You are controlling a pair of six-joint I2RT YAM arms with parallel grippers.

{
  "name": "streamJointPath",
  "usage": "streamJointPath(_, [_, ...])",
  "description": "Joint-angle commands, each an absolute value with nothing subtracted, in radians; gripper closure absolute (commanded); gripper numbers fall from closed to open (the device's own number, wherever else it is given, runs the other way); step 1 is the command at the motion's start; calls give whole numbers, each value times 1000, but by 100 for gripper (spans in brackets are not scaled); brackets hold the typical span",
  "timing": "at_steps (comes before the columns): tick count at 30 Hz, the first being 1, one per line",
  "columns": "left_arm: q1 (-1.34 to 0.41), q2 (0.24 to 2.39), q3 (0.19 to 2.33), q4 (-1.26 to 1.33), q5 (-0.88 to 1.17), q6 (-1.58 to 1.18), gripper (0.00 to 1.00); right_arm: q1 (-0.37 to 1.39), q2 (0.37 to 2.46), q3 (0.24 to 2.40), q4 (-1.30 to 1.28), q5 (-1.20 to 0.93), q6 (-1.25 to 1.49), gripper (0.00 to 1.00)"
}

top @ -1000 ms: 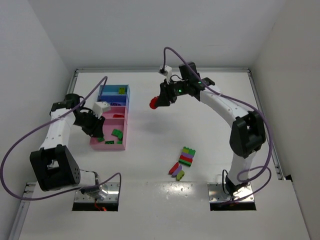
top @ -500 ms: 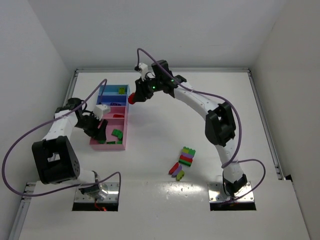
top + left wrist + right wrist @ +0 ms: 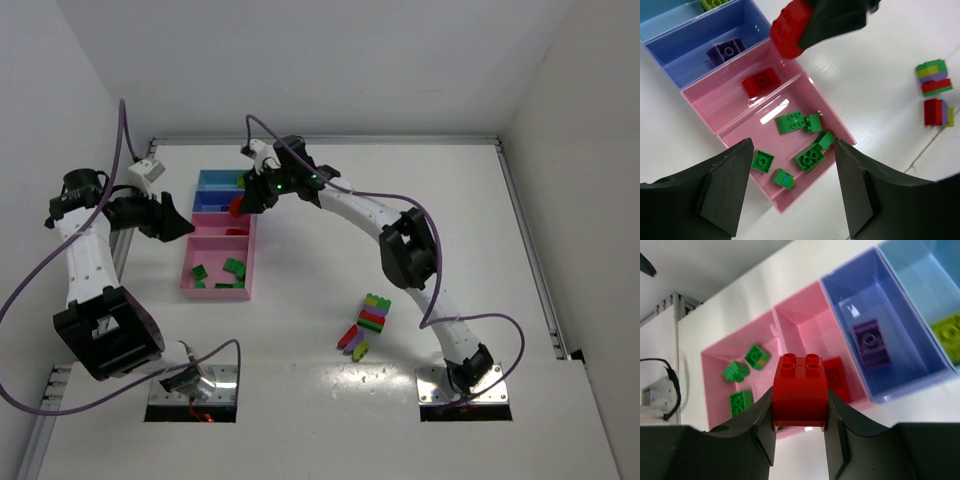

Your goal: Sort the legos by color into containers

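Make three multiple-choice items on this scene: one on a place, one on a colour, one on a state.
1. The loose green legos lie in:
A. the light blue tray
B. the small pink tray
C. the largest pink tray

2. The brick in the darker blue tray is:
A. purple
B. red
C. yellow-green

3. The right pincer is:
A. open and empty
B. shut on a red brick
C. shut on a green brick

Answers:
1 C, since the left wrist view shows the green pieces in the end pink compartment.
2 A, since both wrist views show a purple piece there.
3 B, since its fingers press both sides of the red piece.
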State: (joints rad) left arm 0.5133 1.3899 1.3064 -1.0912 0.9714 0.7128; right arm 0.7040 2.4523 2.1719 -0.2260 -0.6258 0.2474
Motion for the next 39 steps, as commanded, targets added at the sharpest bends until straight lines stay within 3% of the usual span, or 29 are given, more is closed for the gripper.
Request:
streamJointPath(1, [546, 1373, 1331, -1154, 1075, 709, 28, 733, 2479, 2259, -123, -623, 281, 100])
streamJointPath(7, [609, 1384, 1355, -1210, 1085, 758, 28, 776, 2528, 2260, -123, -592, 281, 97])
streamJointPath(10, [620, 1403, 1376, -1265, 1108, 814, 27, 776, 2549, 2270, -132, -568, 270, 90])
streamJointPath(13, [629, 1413, 1399, -1296, 1118, 847, 26, 776, 2559, 2279, -132, -548, 259, 73])
streamJointPath(16, [629, 1413, 1399, -1296, 1118, 857, 22, 776, 2568, 2279, -144, -538, 250, 47])
streamJointPath(18, [629, 1404, 1399, -1296, 1118, 857, 21, 776, 2568, 2279, -144, -528, 241, 39])
streamJointPath(21, [629, 1404, 1399, -1296, 1118, 857, 21, 776, 2534, 2279, -144, -519, 230, 35])
streamJointPath(22, [629, 1394, 1390, -1296, 1118, 867, 21, 776, 2513, 2279, -144, -518, 230, 29])
streamJointPath(27, [605, 1373, 1390, -1296, 1138, 908, 21, 744, 2366, 2255, -193, -503, 230, 27])
streamJointPath(30, [497, 1333, 1358, -1296, 1114, 959, 21, 703, 2193, 2175, -228, -471, 198, 27])
streamJointPath(39, [-85, 1288, 1233, -996, 905, 766, 21, 341, 1749, 1738, -489, -426, 6, 27])
